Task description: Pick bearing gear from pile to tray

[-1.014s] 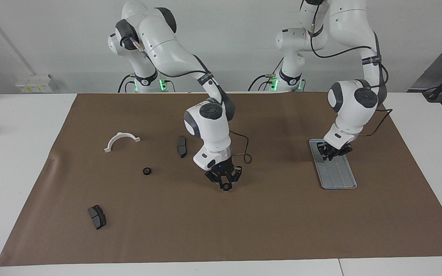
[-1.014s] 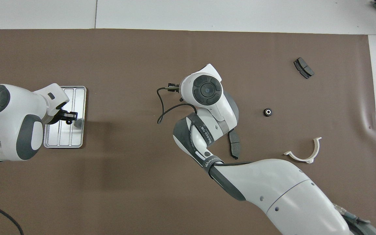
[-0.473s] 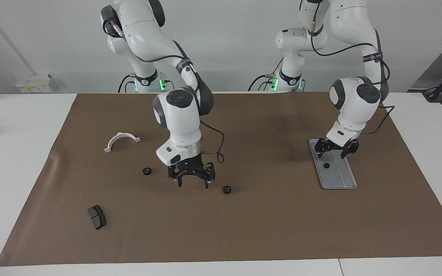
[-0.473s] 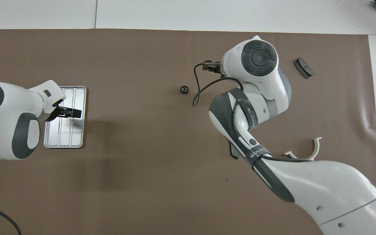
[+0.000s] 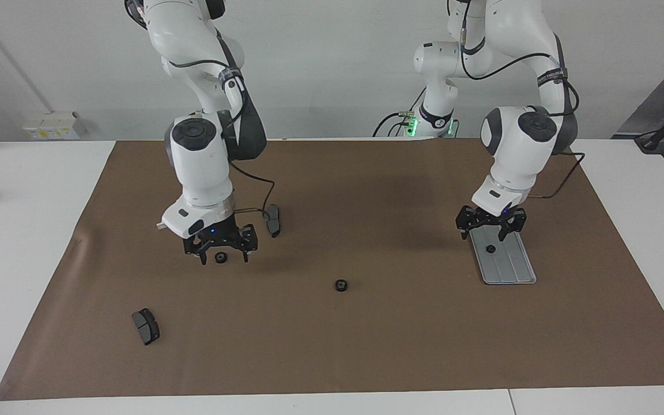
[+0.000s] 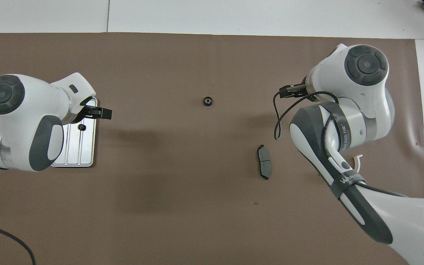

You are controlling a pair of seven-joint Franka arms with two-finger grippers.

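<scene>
Fingers of the right gripper were spread wide and held nothing, hanging high over the brown mat at the right arm's end of the table. One small black gear lay on the mat well below the two fingertips, framed by them in the facing view; neither tip touched it. In the overhead view the right arm's wrist covered that gear completely.

Over at the left arm's end, the left gripper also had its fingers apart and empty, raised above the end of the tray farther from the robots. A tiny black gear sat in the tray, just below that gripper and clear of its fingers; the overhead view showed it lying on the tray's ribbed floor.

A third gear rested alone on the mat near the table's middle, well apart from both grippers. One dark grey pad lay beside the right gripper, slightly nearer to the robots than it, and another pad lay farther from the robots toward the right arm's end. Only a tip of the white bracket showed past the right arm in the overhead view.
</scene>
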